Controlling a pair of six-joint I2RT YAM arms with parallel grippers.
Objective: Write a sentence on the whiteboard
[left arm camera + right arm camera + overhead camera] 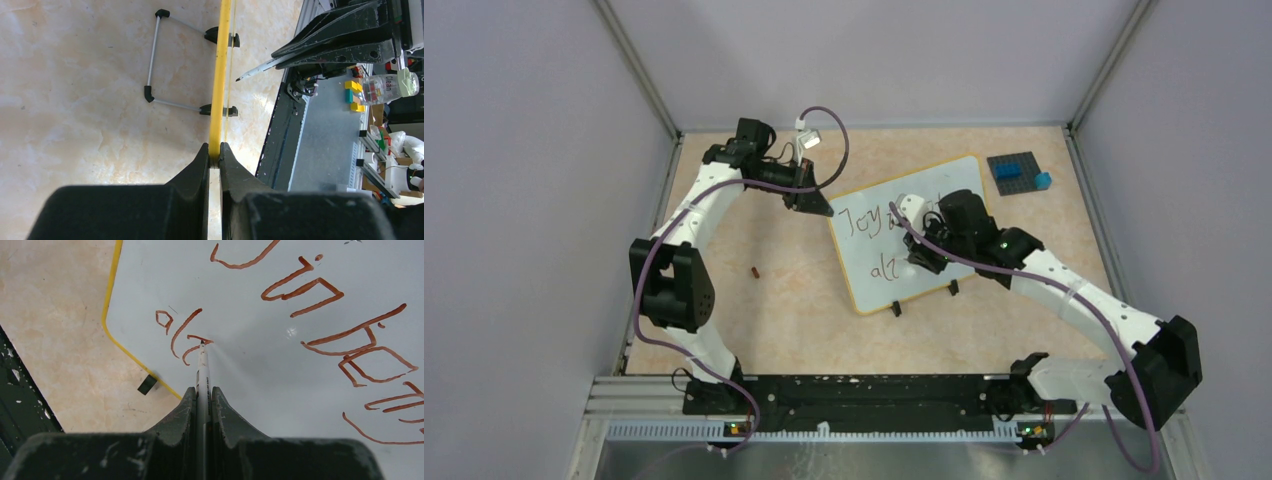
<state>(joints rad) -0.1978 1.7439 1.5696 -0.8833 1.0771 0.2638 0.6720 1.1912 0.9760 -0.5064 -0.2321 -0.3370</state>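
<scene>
Lying right of the table's centre, nearer the far edge than the near edge, the whiteboard [959, 180] has its long axis running from the left side toward the far right corner. Its two black clip feet [896, 308] sit on the long edge facing the near edge of the table. In the left wrist view the board appears edge-on as a yellow rim, with a wire stand [154, 56] behind its back face.

The sentence [864, 221] runs parallel to the long axis in two lines. The upper line begins "Joy"; in the top view its later words are partly hidden by the right arm. The lower line reads "al", followed by an unfinished stroke.

The left gripper [214, 149] is clamped on the rim at the board's far left corner, one finger on each face.

The right gripper [202, 390] is over the middle of the board, its fingers closed on a thin marker [202, 367]. The marker's long axis follows the line of the fingers and points at the board's left edge. Its tip touches the writing surface at the unfinished stroke of the lower line.

A dark blue studded plate [1016, 172] lies near the far right corner of the table, close to the board, with a small blue block [1043, 180] at its right edge
</scene>
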